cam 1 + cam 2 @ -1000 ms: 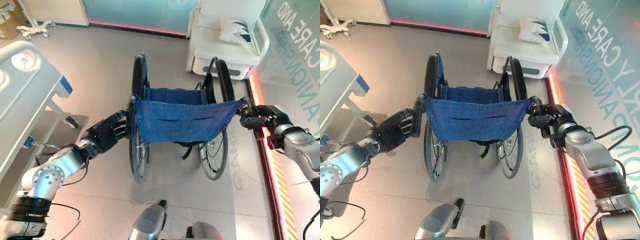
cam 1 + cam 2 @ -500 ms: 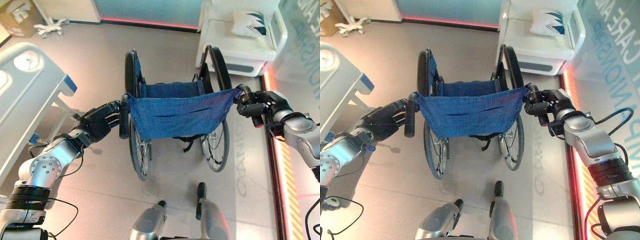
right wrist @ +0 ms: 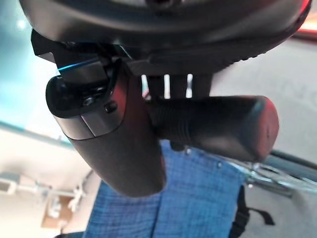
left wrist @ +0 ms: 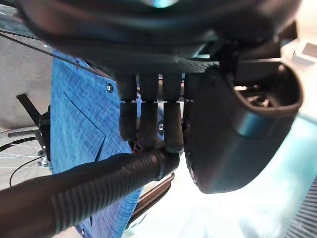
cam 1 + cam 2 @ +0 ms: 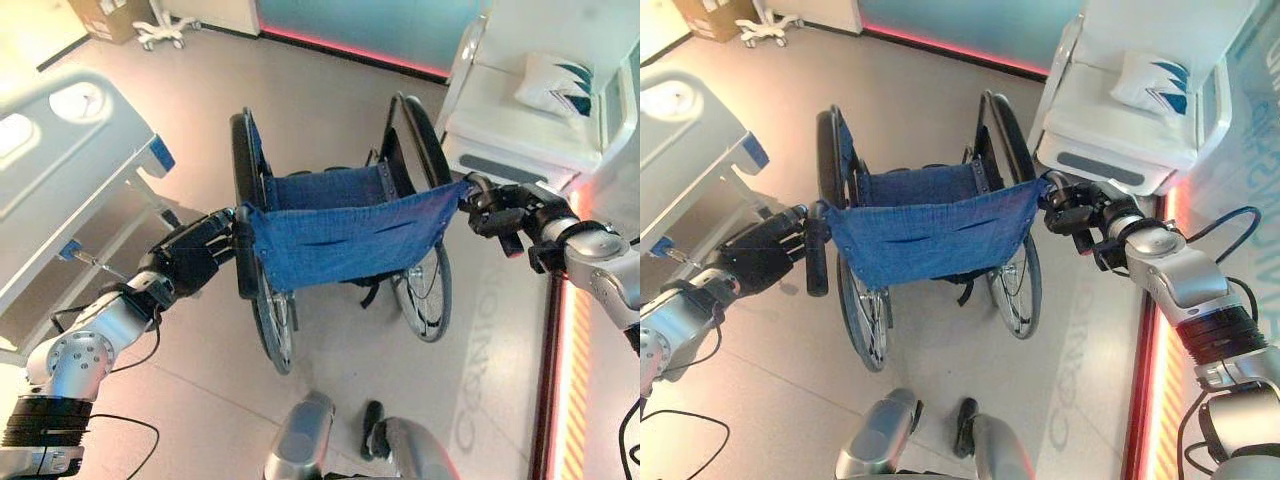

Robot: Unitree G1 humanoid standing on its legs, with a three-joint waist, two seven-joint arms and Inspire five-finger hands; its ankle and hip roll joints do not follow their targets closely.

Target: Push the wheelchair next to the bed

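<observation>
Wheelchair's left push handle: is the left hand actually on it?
Touching. In the left wrist view the left hand has its fingers curled onto the ribbed left push handle.

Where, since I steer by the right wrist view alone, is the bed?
Observer: The bed stands to the robot's left of the wheelchair, apart from it, with floor between.
Operator: Is the other arm holding on?
Observer: No, the left robot hand only has its fingertips on the left push handle.
Operator: Anything close on my side?
Observer: A white armchair stands ahead on the right, near the right wheel.
</observation>
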